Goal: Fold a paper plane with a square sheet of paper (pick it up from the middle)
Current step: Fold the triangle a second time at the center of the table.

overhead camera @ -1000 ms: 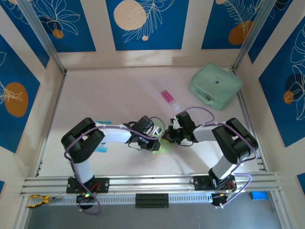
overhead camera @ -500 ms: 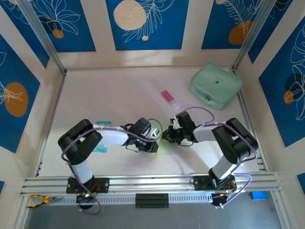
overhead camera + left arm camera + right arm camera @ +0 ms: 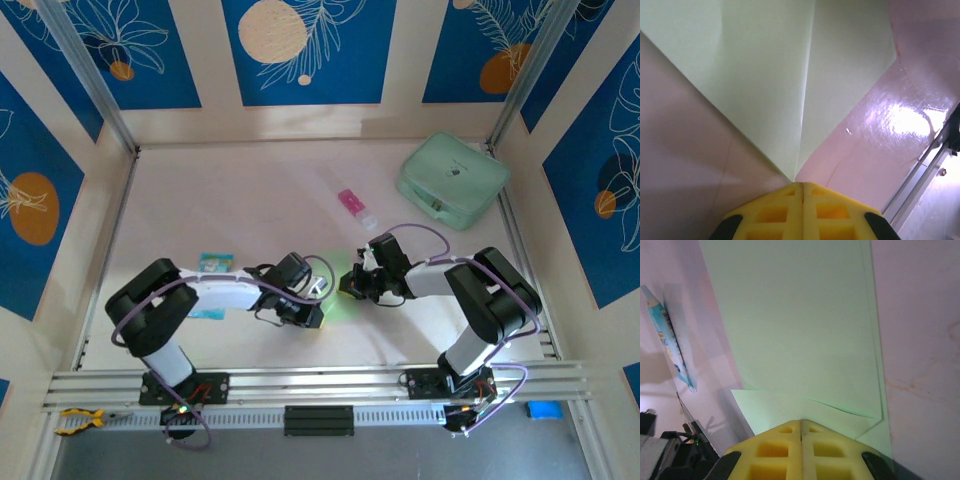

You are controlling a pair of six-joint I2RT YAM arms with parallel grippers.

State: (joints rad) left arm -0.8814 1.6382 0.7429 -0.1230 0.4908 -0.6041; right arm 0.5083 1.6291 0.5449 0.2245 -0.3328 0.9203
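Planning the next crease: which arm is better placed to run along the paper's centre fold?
Probably left: the left gripper, shut, meets the tip of the folded paper, in line with its centre crease. The right gripper, shut, is over the flaps.

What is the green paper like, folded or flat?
Folded. The green paper has a sharp crease running down to a point, and the right wrist view shows layers lying over one another.

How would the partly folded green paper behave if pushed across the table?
The paper looks thin, with folded flaps, so it would probably buckle rather than move stiffly. Lying flat, it seems very light. The glossy table might let it skid.
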